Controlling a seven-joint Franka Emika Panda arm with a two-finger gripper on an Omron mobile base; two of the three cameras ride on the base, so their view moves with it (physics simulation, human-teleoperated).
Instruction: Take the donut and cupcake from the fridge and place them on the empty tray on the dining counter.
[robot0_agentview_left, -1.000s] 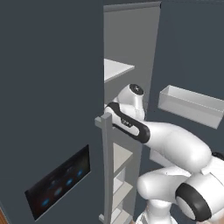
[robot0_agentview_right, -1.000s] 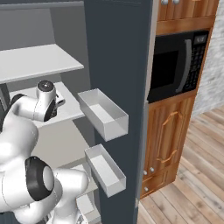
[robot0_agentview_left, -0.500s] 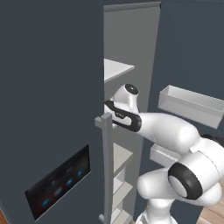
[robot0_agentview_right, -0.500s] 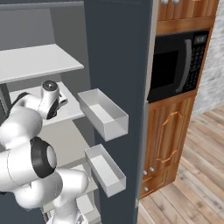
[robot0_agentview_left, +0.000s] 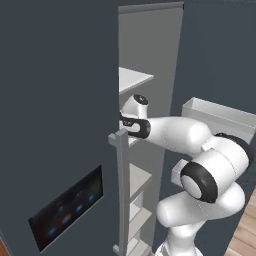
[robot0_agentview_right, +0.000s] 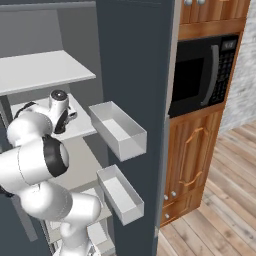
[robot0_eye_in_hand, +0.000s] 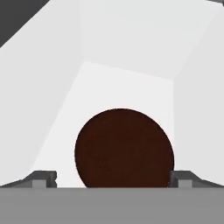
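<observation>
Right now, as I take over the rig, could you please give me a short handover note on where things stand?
Tool: open, holding nothing, reaching inside the fridge over a white shelf.
Cupcake: a dark brown round thing inside a white, high-sided container, straight ahead between the two fingertips, not gripped.
Fridge: right door open, its door bins hold nothing.
Done: door opened, arm lined up on the cupcake.
Left: close on the cupcake, lift it out, carry it to the tray, then fetch the donut.
</observation>
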